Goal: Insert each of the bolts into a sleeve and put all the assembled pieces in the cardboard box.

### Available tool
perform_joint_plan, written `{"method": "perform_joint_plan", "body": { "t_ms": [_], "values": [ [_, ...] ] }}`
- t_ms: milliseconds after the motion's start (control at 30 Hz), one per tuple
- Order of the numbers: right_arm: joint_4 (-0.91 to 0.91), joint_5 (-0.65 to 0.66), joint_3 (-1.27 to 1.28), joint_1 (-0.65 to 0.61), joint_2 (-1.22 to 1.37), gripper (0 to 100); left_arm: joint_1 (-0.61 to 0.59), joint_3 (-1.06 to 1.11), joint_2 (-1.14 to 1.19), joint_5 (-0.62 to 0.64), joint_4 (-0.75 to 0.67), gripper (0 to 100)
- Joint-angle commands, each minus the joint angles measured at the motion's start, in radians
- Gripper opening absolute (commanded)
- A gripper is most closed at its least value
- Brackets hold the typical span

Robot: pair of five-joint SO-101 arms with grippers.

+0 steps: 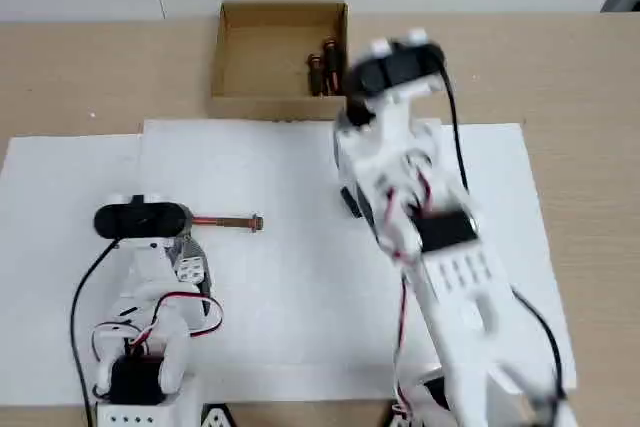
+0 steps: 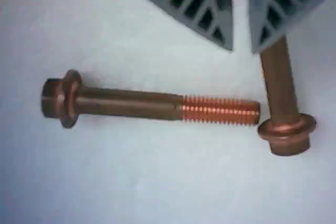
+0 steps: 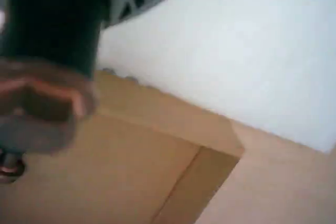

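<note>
High view: right arm (image 1: 410,197) overlaps the cardboard box (image 1: 230,47) beside white paper (image 1: 280,287)

The high camera looks steeply down over the bench (image 1: 580,77) from the arms' side, taking in the white sheet (image 1: 280,297) and the cardboard box (image 1: 260,57) at the far edge. The left wrist camera faces straight down, very near the sheet (image 2: 131,182), on two bolts (image 2: 131,103); the high view shares that patch. The right wrist camera hangs close and tilted over the cardboard box (image 3: 168,119), which the high view also shares.
</note>
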Motion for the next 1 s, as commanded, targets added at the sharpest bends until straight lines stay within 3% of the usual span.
{"method": "perform_joint_plan", "body": {
  "t_ms": [0, 533, 700, 867, 967],
  "values": [
    [-0.031, 0.072, -0.284, 0.01, 0.225, 0.4, 0.049, 0.042, -0.008, -0.041, -0.071, 1],
    [-0.033, 0.448, -1.115, 0.004, 1.049, 0.7, 0.057, 0.059, -0.008, -0.04, -0.13, 1],
    [-0.027, 0.532, -1.24, 0.004, 1.202, 2.4, 0.054, 0.059, -0.008, -0.04, -0.13, 1],
    [-0.024, 0.539, -1.289, -0.002, 1.267, 15.5, 0.054, 0.059, -0.008, -0.04, -0.13, 1],
    [-0.022, 0.539, -1.289, -0.012, 1.271, 14.0, 0.054, 0.059, -0.008, -0.04, -0.13, 1]
  ]
}}
